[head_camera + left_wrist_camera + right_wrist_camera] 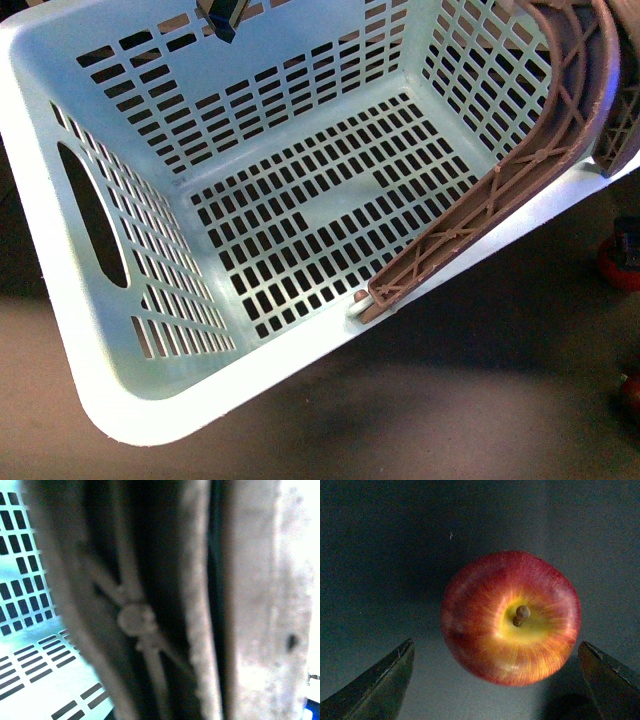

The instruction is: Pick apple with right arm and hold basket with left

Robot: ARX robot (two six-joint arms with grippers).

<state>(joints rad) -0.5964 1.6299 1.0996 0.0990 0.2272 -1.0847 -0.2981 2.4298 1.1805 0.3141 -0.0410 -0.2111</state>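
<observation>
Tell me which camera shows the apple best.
The right wrist view: the apple fills the middle, stem showing, between the fingers of the open right hand. The left wrist view shows only the basket and its handle, blurred. The front view shows red scraps at its right edge, too cropped to identify.

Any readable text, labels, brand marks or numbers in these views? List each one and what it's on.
No readable text, number or sign in any view.
The basket: plain slotted walls and floor, no label or moulded mark visible.
Its handle: no print in the front view, and the left wrist close-up is too blurred to read anything.
The apple: no sticker on the side shown.
</observation>
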